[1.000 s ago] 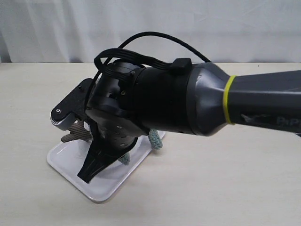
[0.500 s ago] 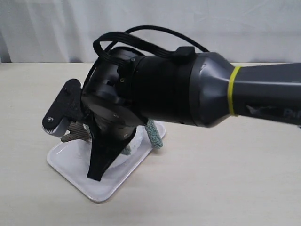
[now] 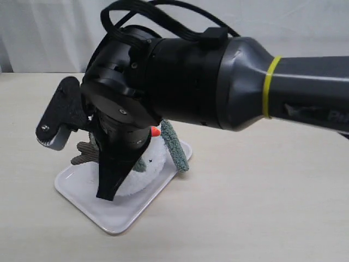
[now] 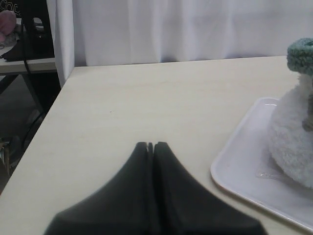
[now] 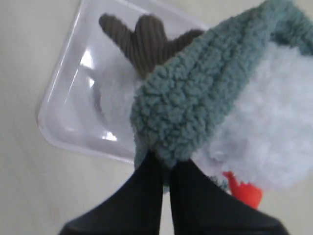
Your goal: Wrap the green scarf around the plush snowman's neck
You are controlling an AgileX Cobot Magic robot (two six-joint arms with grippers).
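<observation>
The plush snowman (image 3: 146, 168) stands on a white tray (image 3: 117, 221), mostly hidden behind my right arm; its orange nose (image 3: 155, 131) and a brown twig arm (image 3: 83, 155) peek out. The green scarf (image 3: 175, 145) hangs down beside its head. In the right wrist view my right gripper (image 5: 166, 159) is shut on a fold of the green scarf (image 5: 195, 103), which lies over the snowman's white fluff (image 5: 266, 129) above the nose (image 5: 243, 190). My right gripper (image 3: 107, 192) points down in front of the toy. My left gripper (image 4: 150, 145) is shut and empty over bare table, apart from the tray (image 4: 234, 169).
The tray (image 5: 61, 115) sits on a pale wooden table (image 3: 262, 207). A white curtain (image 3: 272, 27) hangs behind. In the left wrist view the table's edge (image 4: 46, 117) drops off to a dark floor area, with the snowman's body (image 4: 293, 142) and scarf (image 4: 301, 54) at one side.
My right arm has risen and swung a little left with the scarf in its grip. The snowman's orange nose and more of its white body now show.
</observation>
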